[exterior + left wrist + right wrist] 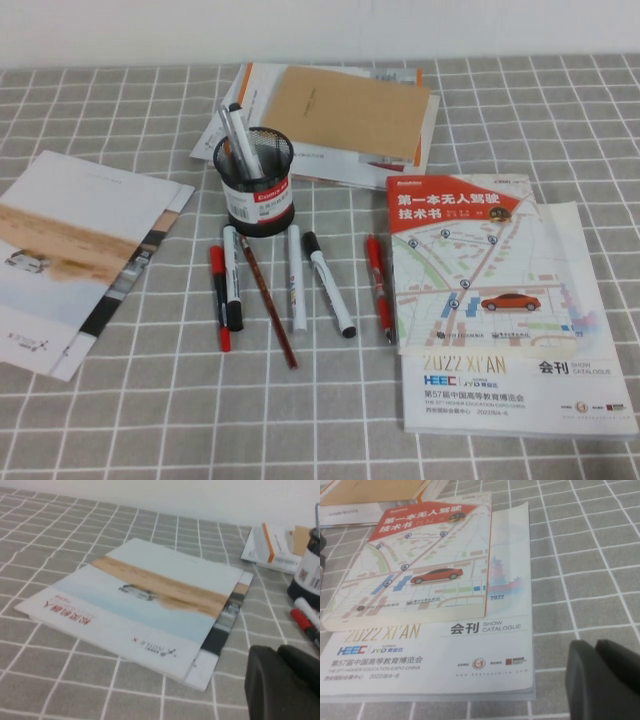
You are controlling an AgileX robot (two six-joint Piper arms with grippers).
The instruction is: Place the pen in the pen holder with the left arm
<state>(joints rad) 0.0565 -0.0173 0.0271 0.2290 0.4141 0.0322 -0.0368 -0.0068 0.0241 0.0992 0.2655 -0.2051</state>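
The pen point(328, 285), a thick white marker with a black cap and a small black end, lies on the checked cloth in a row of pens in front of the pen holder point(254, 175). The black mesh holder stands upright with two markers in it; its edge also shows in the left wrist view point(307, 570). Neither arm shows in the high view. My left gripper point(277, 651) is shut and empty, low over the cloth beside a brochure. My right gripper point(594, 645) is shut and empty, beside the catalogue.
In the row lie a red pen point(219, 297), a second black-capped marker point(232, 278), a brown pencil point(268, 303), a slim white pen point(296, 278) and another red pen point(378, 285). A brochure point(75, 250) lies left, catalogues point(490, 300) right, envelopes point(340, 115) behind.
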